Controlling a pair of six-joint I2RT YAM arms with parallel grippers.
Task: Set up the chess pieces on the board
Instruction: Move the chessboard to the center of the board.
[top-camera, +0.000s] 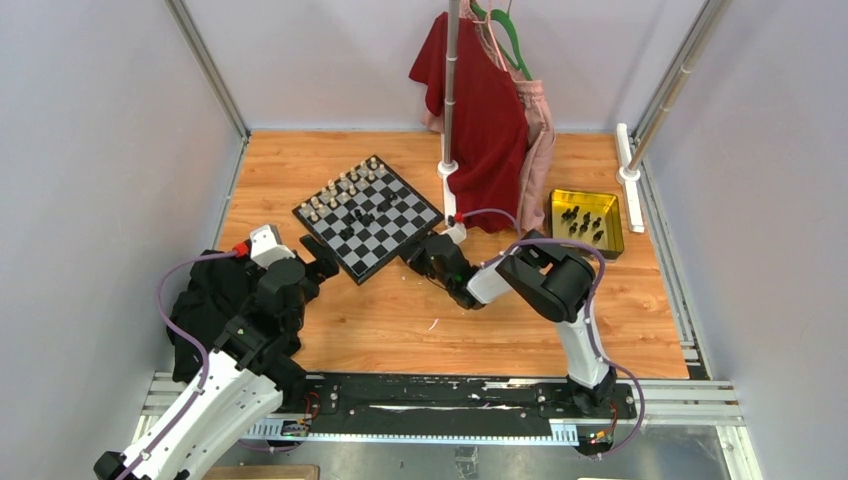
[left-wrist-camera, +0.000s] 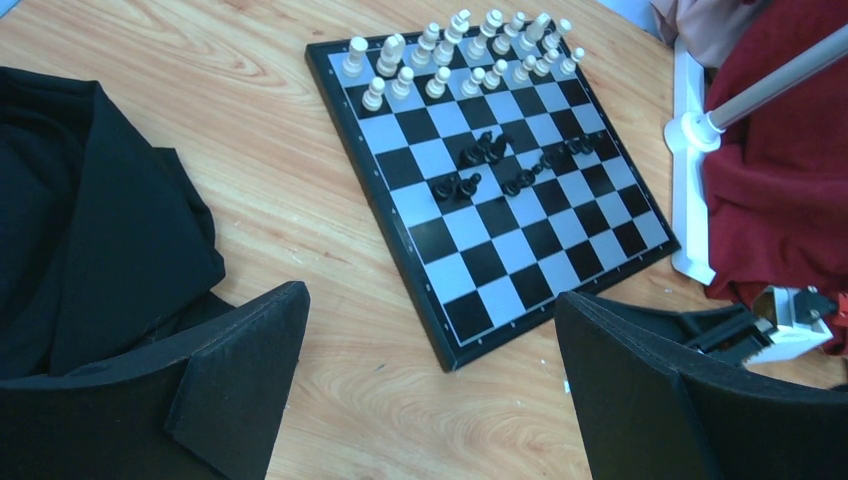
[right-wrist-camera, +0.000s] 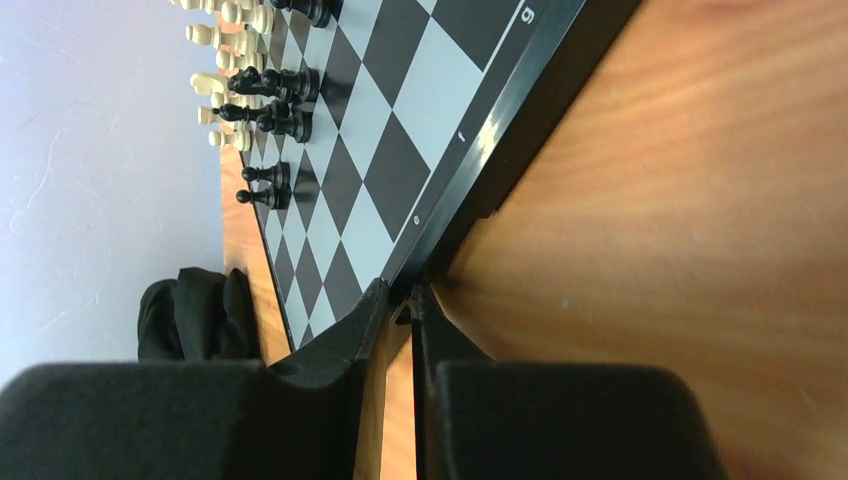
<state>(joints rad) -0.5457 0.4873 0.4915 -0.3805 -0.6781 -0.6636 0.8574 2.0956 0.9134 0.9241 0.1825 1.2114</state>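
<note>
Our right pincer (right-wrist-camera: 402, 300) pinches the thin black rim of the board (right-wrist-camera: 400, 120).
We see the flat checkered board on smooth wood (top-camera: 520, 330), just ahead of it. Tiny black chessmen (left-wrist-camera: 500, 165) stand mid-board; cream ones (left-wrist-camera: 460, 50) line the side farthest from our left pincer (left-wrist-camera: 430, 310), whose padded fingers (left-wrist-camera: 240, 370) are spread wide. Soft black cloth (left-wrist-camera: 90, 230) lies beside it.
</note>
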